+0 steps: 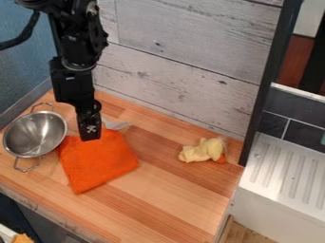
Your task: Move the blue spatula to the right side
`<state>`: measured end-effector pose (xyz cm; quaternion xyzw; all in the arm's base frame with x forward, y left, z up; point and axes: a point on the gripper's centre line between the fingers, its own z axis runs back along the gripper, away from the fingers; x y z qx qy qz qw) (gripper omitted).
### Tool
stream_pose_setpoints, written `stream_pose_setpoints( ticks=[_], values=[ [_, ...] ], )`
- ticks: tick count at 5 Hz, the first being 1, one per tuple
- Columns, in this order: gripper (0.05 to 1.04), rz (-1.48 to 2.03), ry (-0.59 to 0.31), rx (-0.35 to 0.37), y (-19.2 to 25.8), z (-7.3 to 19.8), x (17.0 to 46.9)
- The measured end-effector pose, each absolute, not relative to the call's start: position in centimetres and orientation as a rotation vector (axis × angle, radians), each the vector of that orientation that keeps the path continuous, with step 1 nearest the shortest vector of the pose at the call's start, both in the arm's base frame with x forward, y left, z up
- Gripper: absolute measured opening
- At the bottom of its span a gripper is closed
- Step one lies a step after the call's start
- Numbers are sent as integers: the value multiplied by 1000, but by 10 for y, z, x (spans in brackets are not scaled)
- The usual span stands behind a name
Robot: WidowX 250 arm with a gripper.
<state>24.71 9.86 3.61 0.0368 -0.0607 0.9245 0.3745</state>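
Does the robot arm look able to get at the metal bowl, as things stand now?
Probably yes. The hand hangs close to the bowl, whose open top faces up with nothing over it; the orange cloth beside it seems no obstacle.

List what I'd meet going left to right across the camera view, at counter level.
Metal pan with two wire handles, orange cloth, crumpled pale-yellow item, pale ridged drainboard.
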Motion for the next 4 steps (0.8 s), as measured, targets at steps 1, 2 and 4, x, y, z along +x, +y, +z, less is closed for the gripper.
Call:
stream_pose_setpoints(
  ticks=[1,2,4],
  values=[
    [1001,2363,-130,122,98,29,244],
    [1001,2356,-114,145,109,23,245],
    [1001,2215,-176,227,145,5,251]
  ],
)
